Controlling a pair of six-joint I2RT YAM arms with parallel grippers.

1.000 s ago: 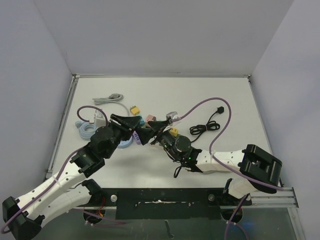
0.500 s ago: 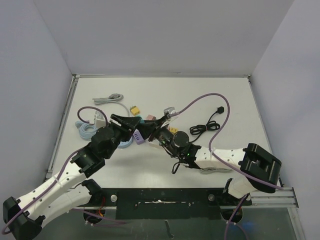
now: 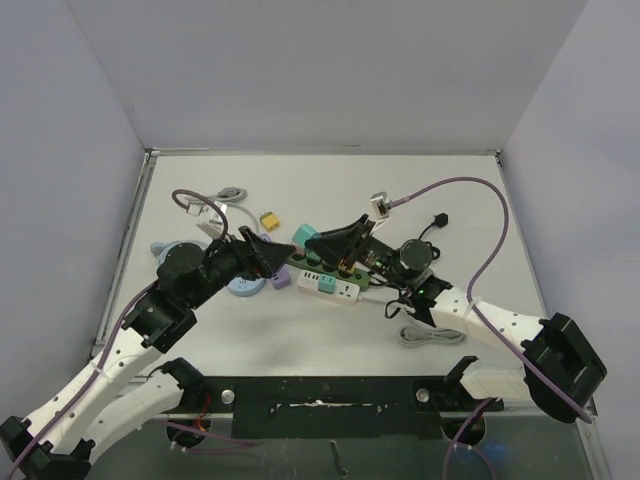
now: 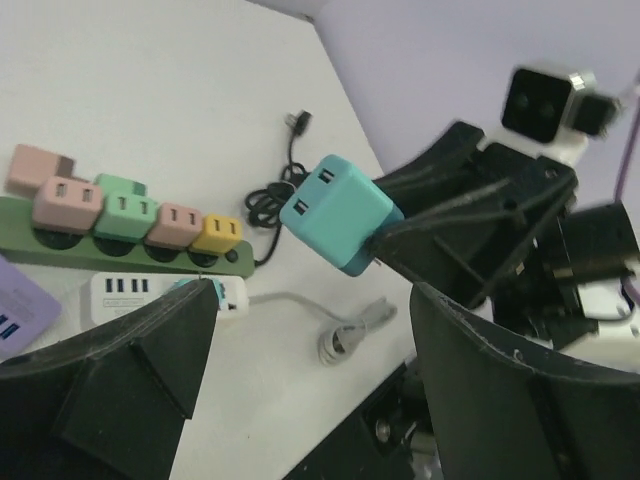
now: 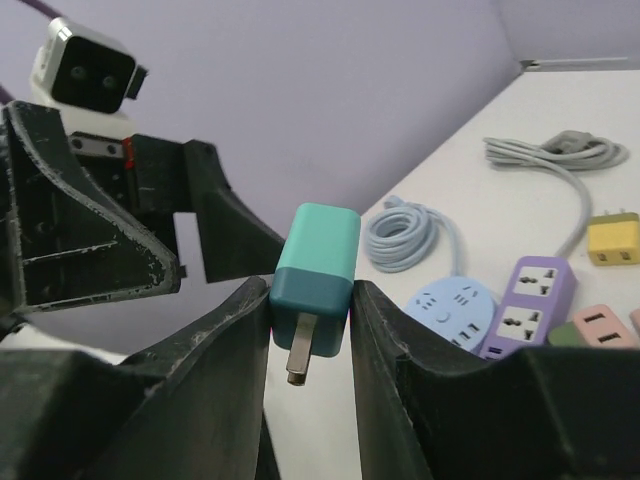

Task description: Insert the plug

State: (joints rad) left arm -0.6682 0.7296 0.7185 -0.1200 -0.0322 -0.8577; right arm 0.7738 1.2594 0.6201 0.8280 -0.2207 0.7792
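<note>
Right gripper (image 5: 310,318) is clamping teal plug (image 5: 318,255) off the table (image 4: 150,100); left gripper (image 4: 312,320) is gaping empty. We're judging carry step in hand; next needs prongs aligning w/ a free white strip (image 4: 100,256) socket.

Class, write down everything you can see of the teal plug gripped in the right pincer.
The teal plug is a boxy, plastic-looking charger, lighter teal above a darker band, with a flat metal prong showing at its lower end. The left wrist view shows two USB ports on the opposite face. The right pincer is shut on its sides and holds it roughly upright, clear of the table, with nothing else touching it.
</note>
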